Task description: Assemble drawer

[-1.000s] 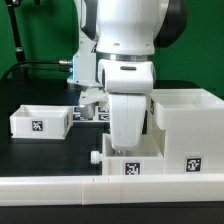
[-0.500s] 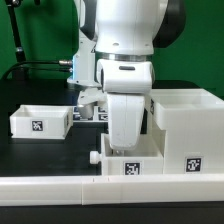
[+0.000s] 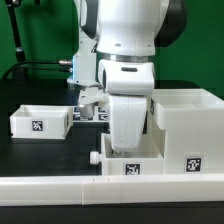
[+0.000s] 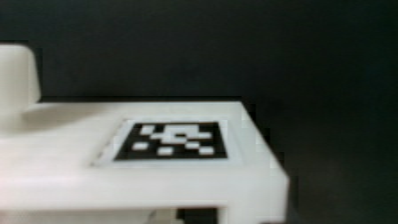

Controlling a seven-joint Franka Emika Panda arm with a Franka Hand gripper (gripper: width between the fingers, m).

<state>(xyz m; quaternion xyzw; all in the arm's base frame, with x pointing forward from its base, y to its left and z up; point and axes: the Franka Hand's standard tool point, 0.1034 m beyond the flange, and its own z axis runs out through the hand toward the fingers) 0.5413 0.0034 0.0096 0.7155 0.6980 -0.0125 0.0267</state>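
Note:
A small white drawer tray with a side knob and a square tag stands at the front centre, against the tall white housing on the exterior view's right. A second tray sits apart on the exterior view's left. My gripper reaches straight down onto the front tray; the arm's white hand hides the fingers. The wrist view is blurred and shows a white tagged drawer face very close. I cannot tell how the jaws stand.
A long low white border rail runs along the front edge. The marker board lies behind the arm, between the left tray and the housing. Black tabletop lies between the left tray and the rail.
The arm's hand has not moved. The trays and the housing have not moved.

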